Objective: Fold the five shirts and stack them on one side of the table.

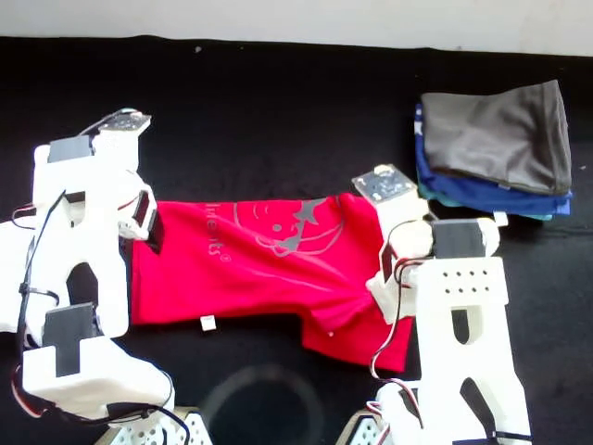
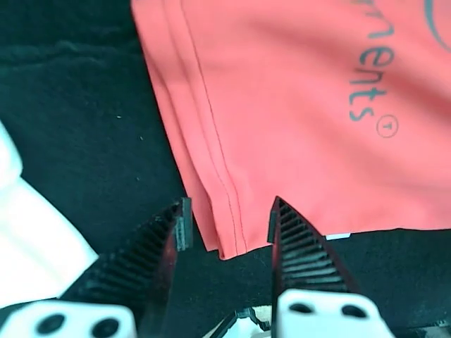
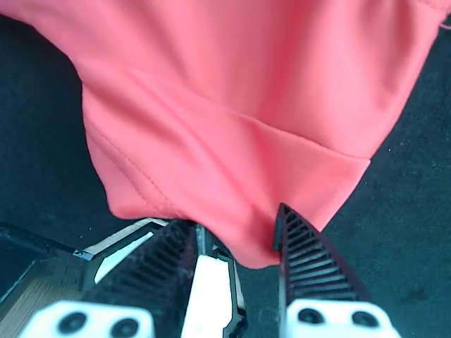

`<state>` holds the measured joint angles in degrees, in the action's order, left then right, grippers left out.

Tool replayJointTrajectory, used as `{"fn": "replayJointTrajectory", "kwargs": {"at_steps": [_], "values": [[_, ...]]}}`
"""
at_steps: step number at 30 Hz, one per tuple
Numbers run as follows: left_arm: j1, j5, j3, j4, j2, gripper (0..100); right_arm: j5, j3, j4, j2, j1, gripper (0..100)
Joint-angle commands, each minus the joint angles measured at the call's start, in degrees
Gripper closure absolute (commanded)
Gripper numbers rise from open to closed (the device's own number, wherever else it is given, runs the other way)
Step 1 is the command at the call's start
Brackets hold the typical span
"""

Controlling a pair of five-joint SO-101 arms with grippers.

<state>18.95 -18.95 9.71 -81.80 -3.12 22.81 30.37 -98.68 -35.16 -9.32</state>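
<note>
Folded shirts (image 1: 496,153), grey uppermost, are lying stacked at the far right of the black table (image 1: 278,111). The red printed fabric shirt (image 1: 250,269) is lying folded in half lengthwise and creased at centre, awaiting further folding. The left gripper (image 2: 229,222) is hovering open over its left hem; the right gripper (image 3: 236,232), jaws apart, is straddling bunched cloth

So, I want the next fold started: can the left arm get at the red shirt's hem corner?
Likely yes: the left tool is open astride the hem corner of the red shirt, with nothing covering it.
</note>
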Motion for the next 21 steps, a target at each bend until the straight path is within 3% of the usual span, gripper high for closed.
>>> {"fn": "replayJointTrajectory", "kwargs": {"at_steps": [1, 5, 11, 21], "values": [[-3.3, -0.18, -1.89, 0.44, 2.33, 82, 0.26, 1.45, 3.38, -0.92, 0.4, 85.0], [-7.08, -0.18, -1.01, 0.53, 2.24, 82, 0.26, 6.46, 9.45, -0.92, 0.4, 84.7], [-8.04, -0.18, -1.01, 2.55, -3.74, 82, -1.85, 7.6, 9.27, -1.54, 0.4, 72.4], [-8.13, -0.18, -1.1, 3.08, -12.7, 82, -2.2, 7.16, 6.2, -1.54, 0.31, 71.7]]}}
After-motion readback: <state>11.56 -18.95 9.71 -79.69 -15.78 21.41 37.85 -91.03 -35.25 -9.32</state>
